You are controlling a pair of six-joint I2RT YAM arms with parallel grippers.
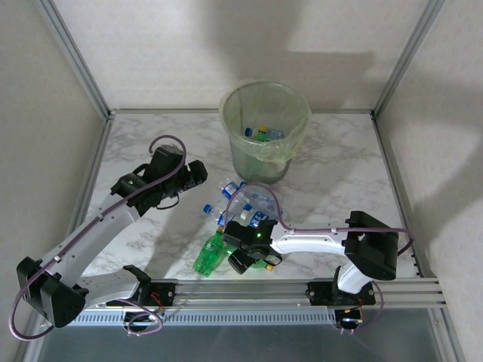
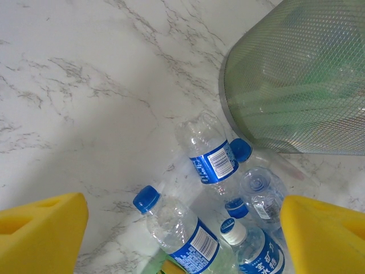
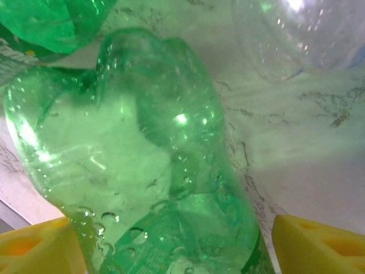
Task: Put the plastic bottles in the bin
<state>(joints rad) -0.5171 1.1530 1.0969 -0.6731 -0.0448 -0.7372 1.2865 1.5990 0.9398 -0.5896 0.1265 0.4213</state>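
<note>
- A green bottle (image 3: pixel 142 160) is closest, lying on its side on the marble tabletop (image 3: pixel 308 160). Its body runs lengthways between the right fingers (image 3: pixel 319 245).
- The right fingers stand apart, one yellow pad on each side of the bottle.
- A thin strip of marble shows between the bottle and the pad on the right of the wrist view. On the other side I cannot tell whether pad and bottle touch. Nothing looks clamped.
- Just past it lies a second green bottle (image 3: pixel 51 25), and off to the other side is the rounded body of a clear bottle (image 3: pixel 296 34).
- From above, the right arm reaches leftward along the near edge of the tabletop. A heap of clear bottles (image 1: pixel 245 200) with blue caps and labels lies just beyond its wrist, toward the bin (image 1: pixel 260 162).
- The bin stands upright at the far middle of the tabletop, with a pale yellow-green liner folded over its rim. A few bottles (image 1: pixel 264 133) lie inside it.
- The left fingers (image 2: pixel 40 234) are spread wide with nothing between them, hanging above bare marble to the left of the heap.
- Below and ahead of the left fingers, four blue-labelled bottles lie on the tabletop. One capped bottle (image 2: pixel 211 154) lies near the foot of the bin, and another (image 2: pixel 182 234) is nearer the fingers.
</note>
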